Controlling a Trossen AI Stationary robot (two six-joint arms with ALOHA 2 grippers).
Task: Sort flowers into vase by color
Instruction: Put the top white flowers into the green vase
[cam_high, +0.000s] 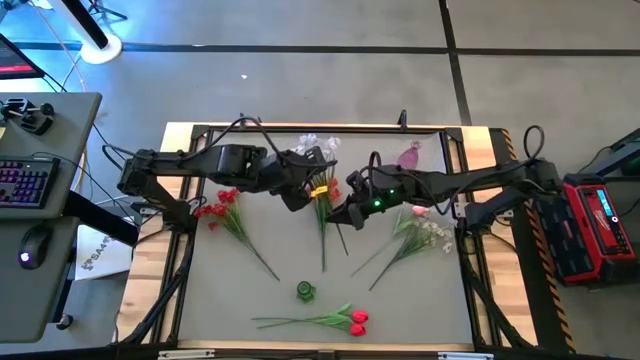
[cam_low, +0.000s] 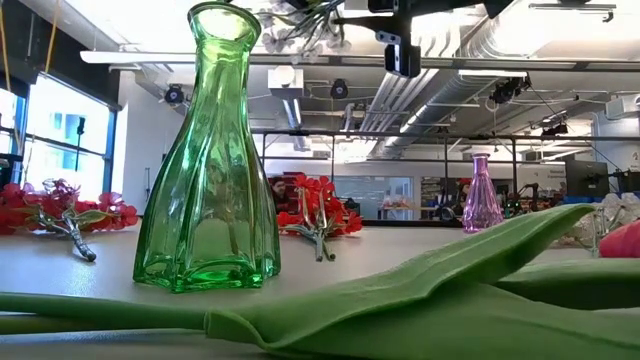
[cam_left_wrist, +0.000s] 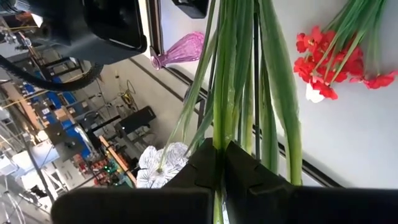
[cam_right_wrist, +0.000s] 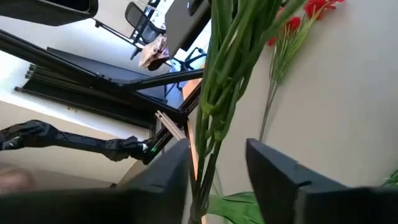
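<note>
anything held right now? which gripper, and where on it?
Left gripper is shut on a bunch of flower stems, gripping the green stalks. Right gripper straddles the same stems with fingers apart, not clamped.

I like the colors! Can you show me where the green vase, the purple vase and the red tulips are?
green vase (cam_low: 210, 160): low view, middle of its glass body.
purple vase (cam_low: 482, 195): low view, its body.
red tulips (cam_high: 357, 321): high view, the blossoms.

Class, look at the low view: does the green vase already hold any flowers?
No. The green vase stands upright and empty on the table, only clear glass showing through it.
</note>
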